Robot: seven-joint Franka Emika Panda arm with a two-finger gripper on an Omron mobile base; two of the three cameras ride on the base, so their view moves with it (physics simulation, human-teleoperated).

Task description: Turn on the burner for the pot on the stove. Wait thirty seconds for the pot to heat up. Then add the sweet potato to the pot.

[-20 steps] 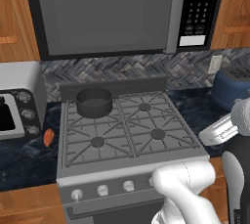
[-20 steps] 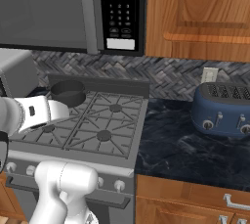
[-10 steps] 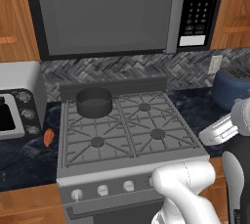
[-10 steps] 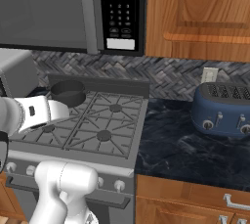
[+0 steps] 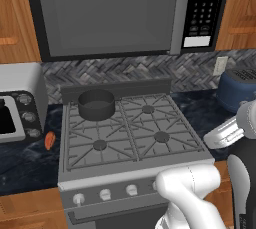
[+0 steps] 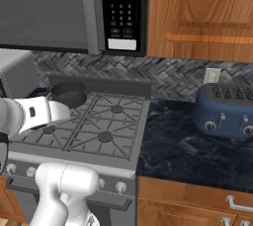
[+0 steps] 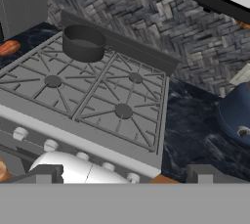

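Nothing has moved since the earlier frames: the arm, the pot and the rest of the kitchen stand exactly as they did a second ago. From where I stand, the stove is in front of the robot, and the pot sits on its rear-left burner, close to the back panel. No flame is visible under it. The sweet potato lies on the dark surface just left of the stove, below the toaster oven. The blue toaster stands well apart, on the right side.

The gripper is released, its two tips wide apart and holding nothing, and it looks down over the front edge of the stove from some distance.

I judge that the first step is in hand, or not yet begun: turning on the burner under the pot. The row of white knobs runs along the front panel, and none is touched. The next move calls for bringing the gripper down to the front panel, picking the knob that belongs to the rear-left burner, closing on it and turning it. Which knob this is I cannot tell from the pictures
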